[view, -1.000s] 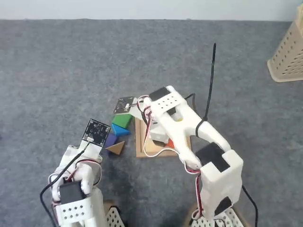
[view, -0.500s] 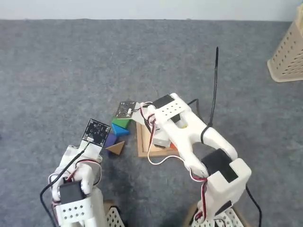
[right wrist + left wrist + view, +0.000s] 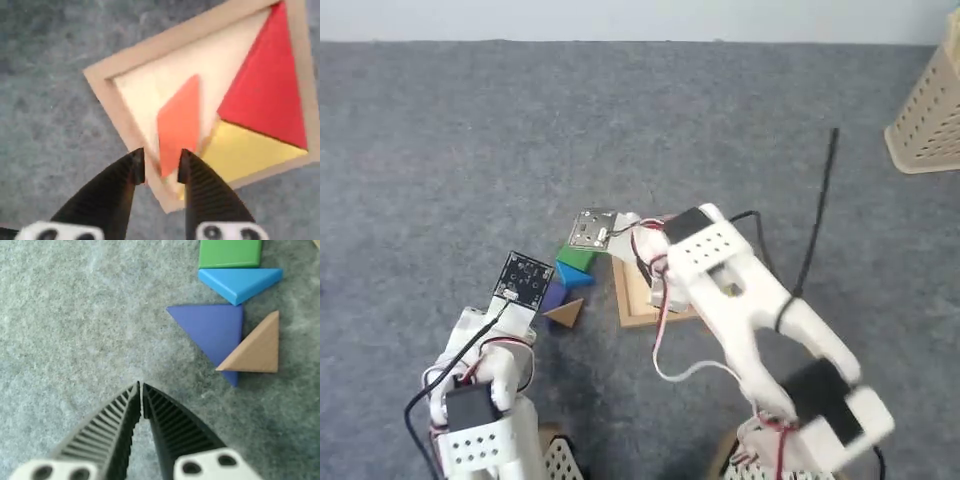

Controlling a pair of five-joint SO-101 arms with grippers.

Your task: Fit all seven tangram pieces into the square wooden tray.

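**3 of 7 in tray, orange not seated yet**

R claw (image 3: 160, 155) sits over the tray (image 3: 107, 95) with its jaws slightly spread, straddling one end of the orange parallelogram (image 3: 177, 120). Can't tell if either pad touches it. The red triangle (image 3: 265, 85) and yellow triangle (image 3: 245, 150) lie flat inside. Orange looks skewed across the bare floor, prob needs a rotate and nudge flush against yellow.

On the desk (image 3: 470, 150) at the tray's 9 o'clock, clustered: green pc (image 3: 230, 252), blue triangle (image 3: 240, 280), purple triangle (image 3: 212, 330), tan triangle (image 3: 257, 350). L claw (image 3: 141, 387) is pressed together and empty near purple, so it must open before any pick.

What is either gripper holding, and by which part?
Nothing: left gripper is shut and empty; right gripper is open over the orange piece.
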